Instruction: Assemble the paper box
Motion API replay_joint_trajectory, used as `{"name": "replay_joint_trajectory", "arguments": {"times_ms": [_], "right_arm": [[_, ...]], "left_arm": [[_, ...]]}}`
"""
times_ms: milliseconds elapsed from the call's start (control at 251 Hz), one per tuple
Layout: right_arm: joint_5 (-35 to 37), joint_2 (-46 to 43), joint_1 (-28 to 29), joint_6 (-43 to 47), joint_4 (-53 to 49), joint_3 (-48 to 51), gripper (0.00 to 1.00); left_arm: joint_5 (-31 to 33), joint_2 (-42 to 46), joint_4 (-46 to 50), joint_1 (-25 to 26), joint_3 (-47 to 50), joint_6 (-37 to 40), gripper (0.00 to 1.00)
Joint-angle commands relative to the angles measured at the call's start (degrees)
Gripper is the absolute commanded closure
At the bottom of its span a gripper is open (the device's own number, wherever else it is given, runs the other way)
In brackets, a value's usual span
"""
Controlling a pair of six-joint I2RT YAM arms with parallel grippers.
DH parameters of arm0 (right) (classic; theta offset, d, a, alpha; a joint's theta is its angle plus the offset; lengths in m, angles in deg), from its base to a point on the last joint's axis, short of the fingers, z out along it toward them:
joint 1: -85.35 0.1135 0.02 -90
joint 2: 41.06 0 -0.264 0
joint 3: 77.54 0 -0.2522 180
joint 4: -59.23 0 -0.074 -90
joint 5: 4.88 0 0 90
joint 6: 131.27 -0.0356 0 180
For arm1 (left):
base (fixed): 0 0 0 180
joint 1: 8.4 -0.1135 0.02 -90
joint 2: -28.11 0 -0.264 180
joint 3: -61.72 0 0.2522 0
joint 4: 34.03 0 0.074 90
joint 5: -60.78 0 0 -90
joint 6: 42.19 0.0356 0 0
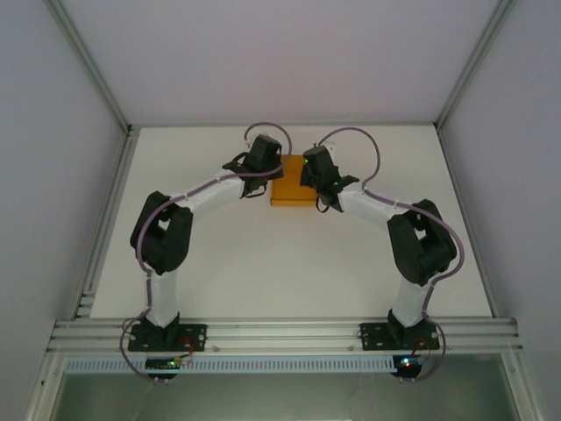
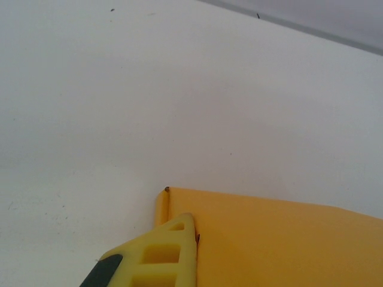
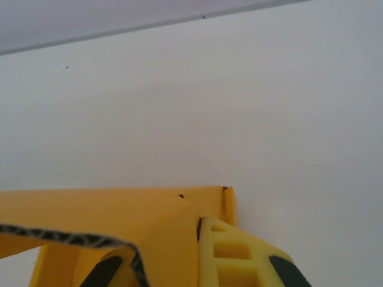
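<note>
The paper box (image 1: 290, 192), flat orange-yellow card, lies at the far middle of the white table (image 1: 263, 263), with both arms reaching in over it. My left gripper (image 1: 272, 169) is at its left far corner. In the left wrist view one yellow finger (image 2: 170, 254) lies tight along a wall of the box (image 2: 275, 239), the card hiding the other finger. My right gripper (image 1: 309, 179) is at the right far corner. There it (image 3: 197, 230) is shut on a card panel (image 3: 149, 227), and a raised flap's cut edge (image 3: 72, 239) crosses the near left.
Bare white table lies beyond the box toward the back wall (image 1: 280, 53). Grey side walls and aluminium posts (image 1: 88, 61) bound the workspace. The arm bases are bolted to a rail (image 1: 280, 335) at the near edge.
</note>
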Motion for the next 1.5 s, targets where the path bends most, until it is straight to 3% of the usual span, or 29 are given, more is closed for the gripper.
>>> {"name": "replay_joint_trajectory", "arguments": {"times_ms": [0,176,503,890,1066,1201,1285,1369,1497], "right_arm": [[0.70,0.59,2.60,2.35,8.47,4.94,1.00],[2.19,-0.81,4.10,7.82,19.71,14.74,1.00],[4.17,-1.50,5.17,9.41,27.96,24.46,1.00],[7.29,-0.04,7.15,11.86,26.10,25.19,1.00],[8.58,-0.47,7.69,12.64,24.74,25.14,1.00],[8.56,-0.33,7.80,13.25,24.12,25.04,1.00],[8.56,0.09,7.81,13.44,23.65,24.90,1.00],[7.87,0.40,7.74,12.79,22.34,24.69,1.00],[7.42,0.60,7.60,12.96,22.41,24.98,1.00]], "left_arm": [[-1.60,-0.14,-1.57,2.32,5.32,-1.47,0.96],[1.73,2.37,-6.06,4.35,13.70,-0.48,0.94],[4.80,6.14,-7.42,6.54,20.20,-0.20,0.91],[6.11,9.56,-4.54,6.88,22.44,-1.28,0.81],[5.72,14.01,-2.94,7.17,23.06,0.54,0.65],[4.02,18.92,0.51,7.52,22.45,2.71,0.46],[3.11,21.81,4.41,7.43,20.50,4.84,0.29],[4.46,23.79,10.12,6.67,16.40,7.52,0.00],[-0.17,23.28,14.88,1.09,9.74,8.92,0.00]]}}
